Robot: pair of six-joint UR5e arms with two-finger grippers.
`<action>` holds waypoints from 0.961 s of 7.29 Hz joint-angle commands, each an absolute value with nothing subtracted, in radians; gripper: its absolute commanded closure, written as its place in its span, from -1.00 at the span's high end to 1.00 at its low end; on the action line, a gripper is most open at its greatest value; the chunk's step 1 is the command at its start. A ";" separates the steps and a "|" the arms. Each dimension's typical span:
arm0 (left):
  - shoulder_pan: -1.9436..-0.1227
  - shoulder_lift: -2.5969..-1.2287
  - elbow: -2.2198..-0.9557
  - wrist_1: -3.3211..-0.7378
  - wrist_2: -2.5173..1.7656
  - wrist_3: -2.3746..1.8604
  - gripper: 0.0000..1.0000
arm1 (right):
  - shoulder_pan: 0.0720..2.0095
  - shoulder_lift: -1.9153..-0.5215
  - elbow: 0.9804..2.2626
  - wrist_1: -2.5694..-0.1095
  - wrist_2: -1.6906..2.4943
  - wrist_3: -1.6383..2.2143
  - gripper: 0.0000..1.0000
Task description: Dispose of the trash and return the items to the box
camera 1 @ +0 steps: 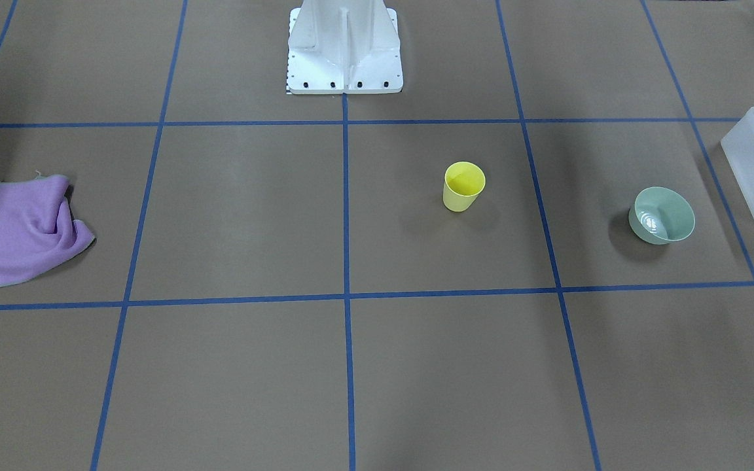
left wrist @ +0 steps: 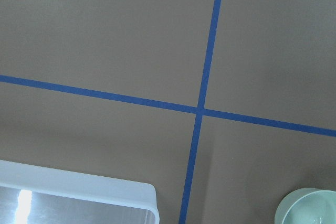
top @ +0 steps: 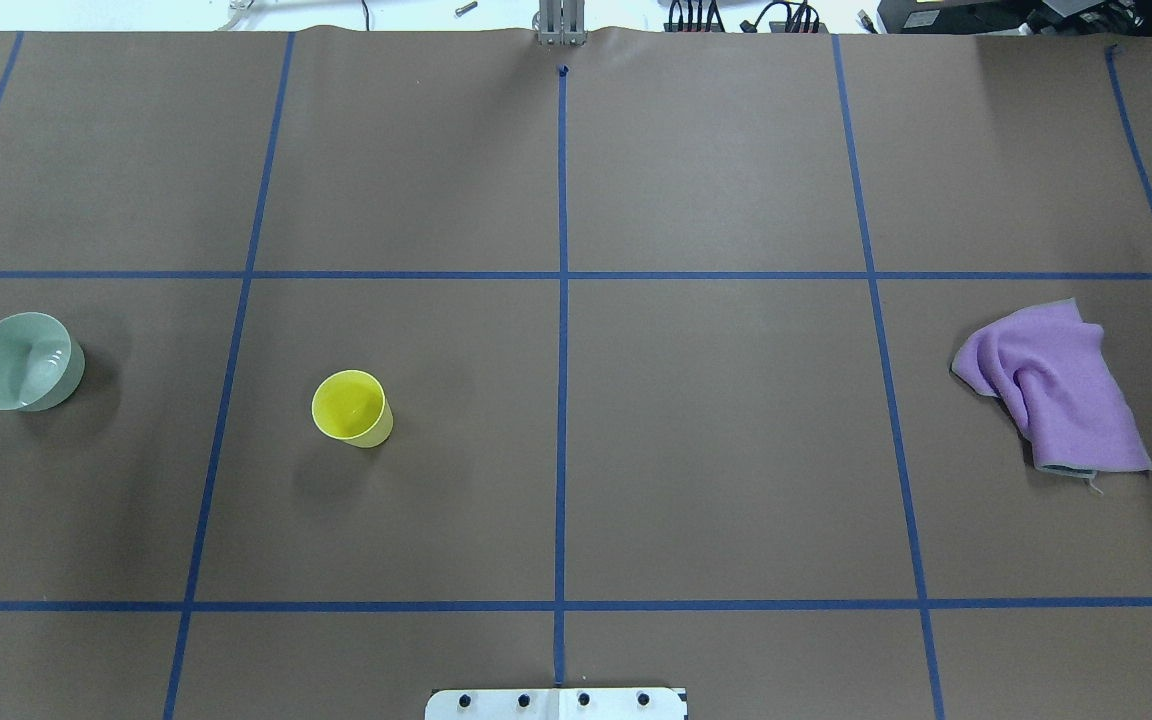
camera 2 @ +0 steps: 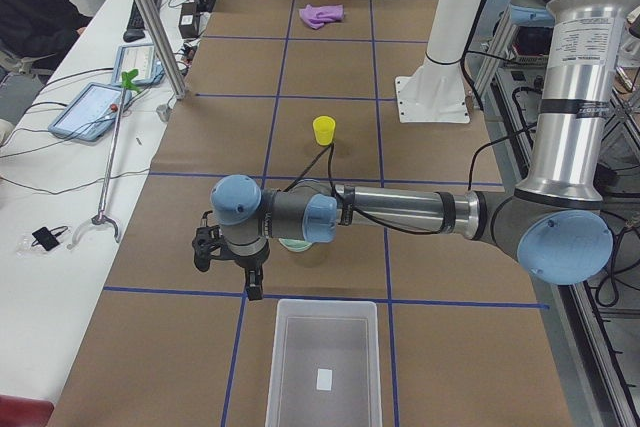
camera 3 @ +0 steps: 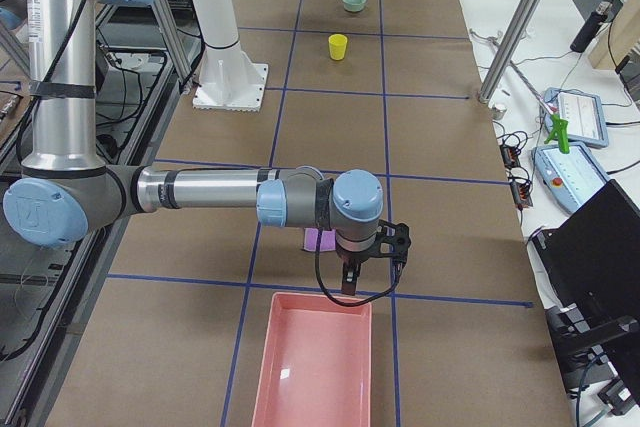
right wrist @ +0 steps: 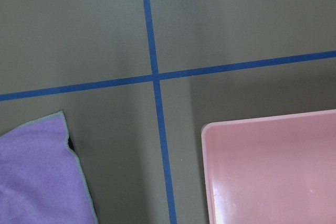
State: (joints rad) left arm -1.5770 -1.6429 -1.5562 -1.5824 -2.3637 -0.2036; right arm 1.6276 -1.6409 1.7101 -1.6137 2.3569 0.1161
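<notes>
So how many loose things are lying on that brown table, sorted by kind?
Small yellow plastic cup: 1
Pale mint-green round bowl: 1
Crumpled purple cloth: 1
Rectangular plastic bins: 2 (translucent frosted-white bin, pink bin)
Total: 5

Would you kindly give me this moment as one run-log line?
cup upright on table; bowl upright near box; both unboxed; cloth crumpled

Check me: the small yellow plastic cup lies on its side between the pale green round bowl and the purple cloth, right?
No: the small yellow plastic cup stands upright, mouth up, as the overhead view shows. It is between the pale green round bowl and the purple cloth.
</notes>
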 commanded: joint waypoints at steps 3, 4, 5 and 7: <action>-1.577 -1.643 -1.562 -1.591 -2.361 -0.202 0.97 | 1.628 -1.643 1.710 -1.608 2.358 0.117 1.00; -1.577 -1.643 -1.563 -1.591 -2.362 -0.202 0.97 | 1.628 -1.643 1.709 -1.608 2.358 0.118 1.00; -1.577 -1.643 -1.571 -1.606 -2.361 -0.202 0.97 | 1.628 -1.643 1.710 -1.608 2.358 0.118 1.00; -1.575 -1.638 -1.568 -1.677 -2.356 -0.210 0.97 | 1.628 -1.640 1.710 -1.606 2.359 0.120 1.00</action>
